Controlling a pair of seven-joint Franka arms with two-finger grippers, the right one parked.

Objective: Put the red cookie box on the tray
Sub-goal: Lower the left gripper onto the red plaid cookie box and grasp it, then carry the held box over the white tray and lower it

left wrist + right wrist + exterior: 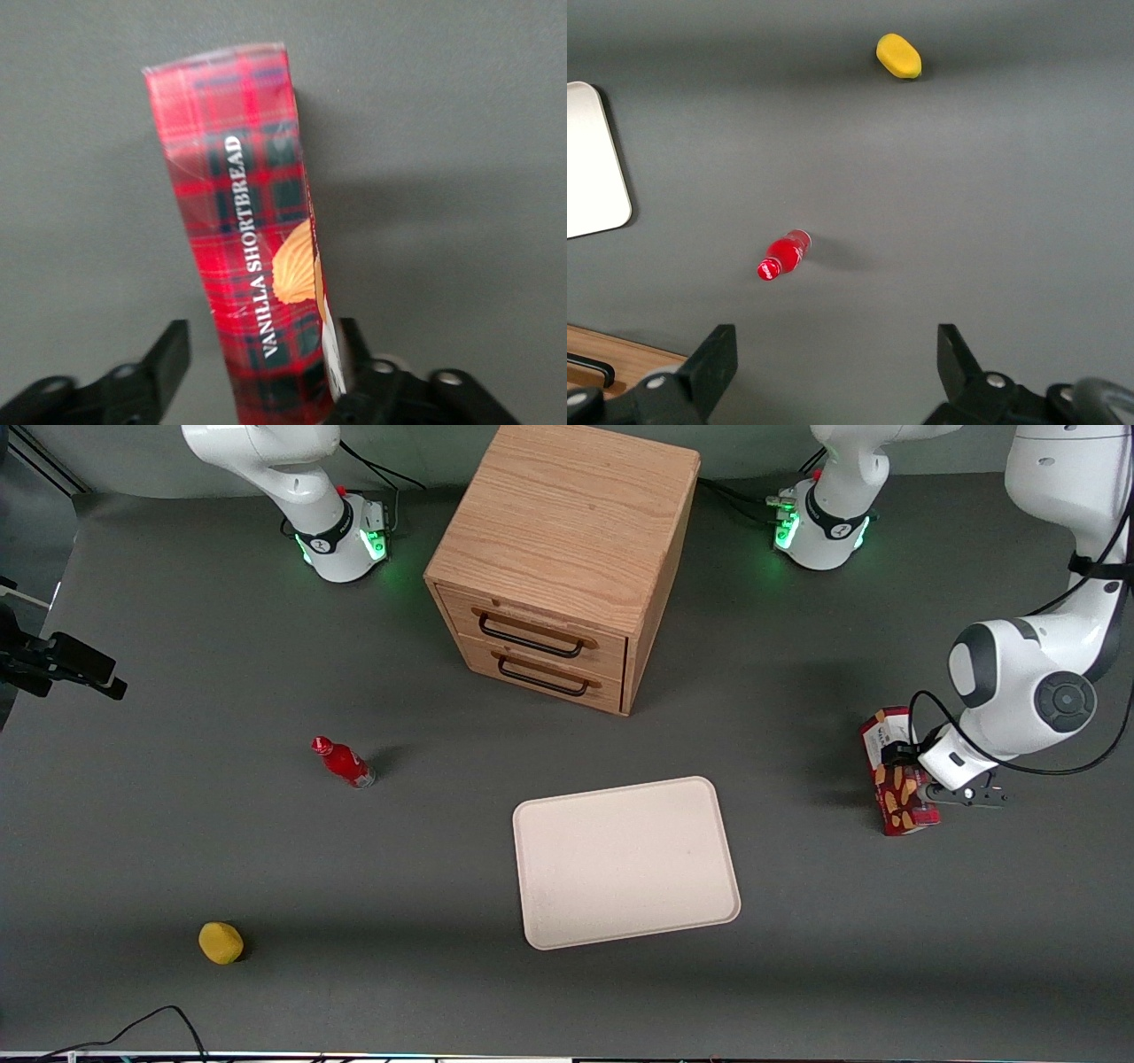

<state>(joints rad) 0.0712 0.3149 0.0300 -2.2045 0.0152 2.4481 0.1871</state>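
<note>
The red cookie box (897, 784) stands on its long narrow side on the grey table toward the working arm's end, its lettered tartan side up. It is a tartan carton with cookie pictures (252, 239). My left gripper (923, 786) is down at the box with one finger on each side of it. In the left wrist view the gripper (266, 332) is open: one finger (173, 350) stands clear of the carton, the other (353, 341) is close against its white-edged side. The cream-white tray (625, 859) lies flat near the table's middle with nothing on it, well apart from the box.
A wooden two-drawer cabinet (567, 558) stands farther from the front camera than the tray. A small red bottle (344, 762) and a yellow lemon-like object (221, 942) sit toward the parked arm's end. The parked arm's black gripper juts in at that table edge.
</note>
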